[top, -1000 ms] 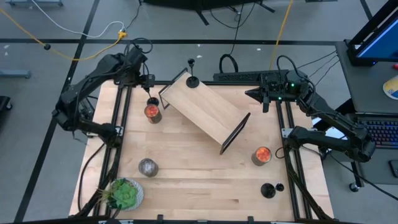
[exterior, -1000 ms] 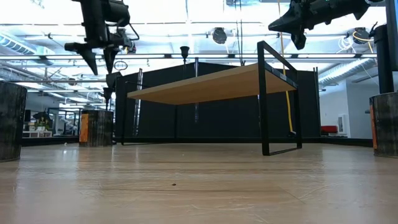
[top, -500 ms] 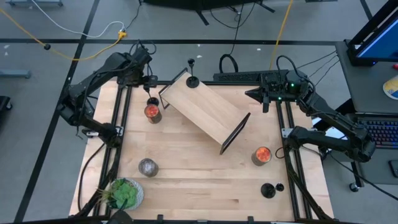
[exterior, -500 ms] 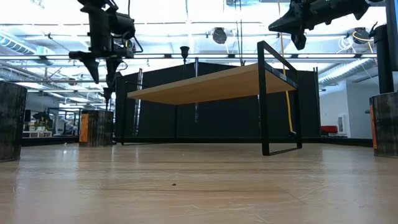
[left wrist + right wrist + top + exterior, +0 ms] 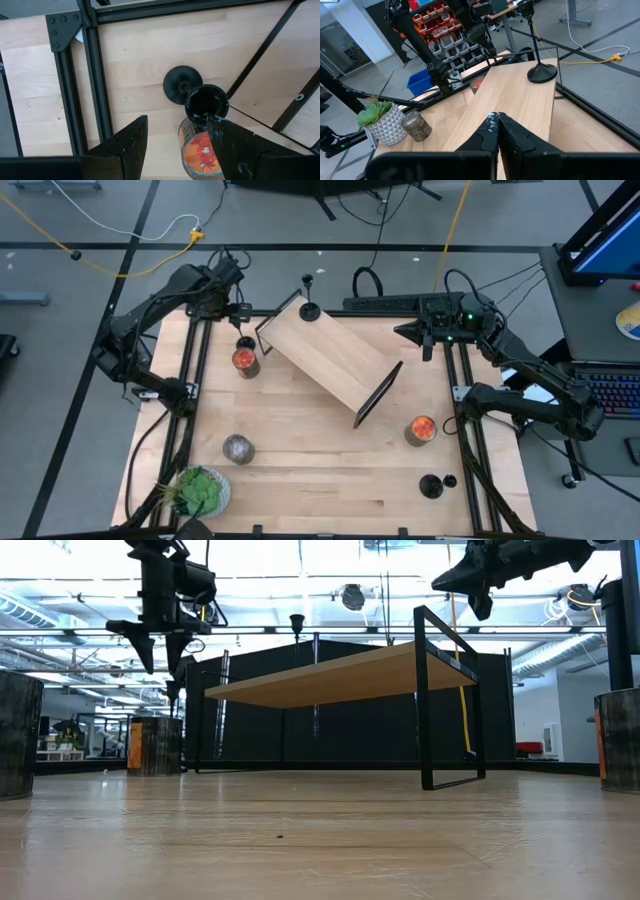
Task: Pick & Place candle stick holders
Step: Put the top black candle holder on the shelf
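No readable text, labels or numbers in any view.

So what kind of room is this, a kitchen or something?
More likely a robot lab or workshop: a pale wooden table framed in black metal rails, yellow and black cables across the grey floor, and red parts bins on shelves behind.

Candle stick holder atop shelf

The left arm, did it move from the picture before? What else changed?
A little. The left gripper moved down slightly toward the red can and the small candle stick holder beside the shelf, jaws open, holding nothing. The right gripper stayed shut and parked. The holder on the shelf and the plant did not move.
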You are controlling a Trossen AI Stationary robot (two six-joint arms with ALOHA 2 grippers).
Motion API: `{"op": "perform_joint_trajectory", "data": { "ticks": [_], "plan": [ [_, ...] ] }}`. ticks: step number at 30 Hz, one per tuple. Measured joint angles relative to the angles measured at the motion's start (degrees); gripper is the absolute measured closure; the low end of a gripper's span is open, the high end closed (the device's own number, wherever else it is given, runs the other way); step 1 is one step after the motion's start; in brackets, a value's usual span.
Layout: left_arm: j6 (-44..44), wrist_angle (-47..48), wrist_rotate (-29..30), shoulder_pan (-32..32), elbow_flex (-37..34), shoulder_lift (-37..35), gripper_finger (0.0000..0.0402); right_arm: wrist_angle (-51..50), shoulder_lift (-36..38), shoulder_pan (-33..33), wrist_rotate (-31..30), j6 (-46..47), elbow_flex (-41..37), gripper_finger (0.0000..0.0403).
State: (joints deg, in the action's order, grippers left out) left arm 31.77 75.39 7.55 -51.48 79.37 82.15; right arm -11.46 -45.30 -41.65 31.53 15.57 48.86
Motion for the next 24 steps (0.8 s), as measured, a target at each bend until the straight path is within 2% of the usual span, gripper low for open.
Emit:
{"op": "perform_joint_trajectory", "data": {
  "ticks": [12,24],
  "plan": [
    [0.0,-0.5,0.6,0.0,0.0,0.3,0.019,0.0,0.0,0.0,0.0,0.0,0.0,0.0403],
    [-0.1,-0.7,0.6,0.0,0.0,5.6,0.019,0.0,0.0,0.0,0.0,0.0,0.0,0.0403]
  ]
}}
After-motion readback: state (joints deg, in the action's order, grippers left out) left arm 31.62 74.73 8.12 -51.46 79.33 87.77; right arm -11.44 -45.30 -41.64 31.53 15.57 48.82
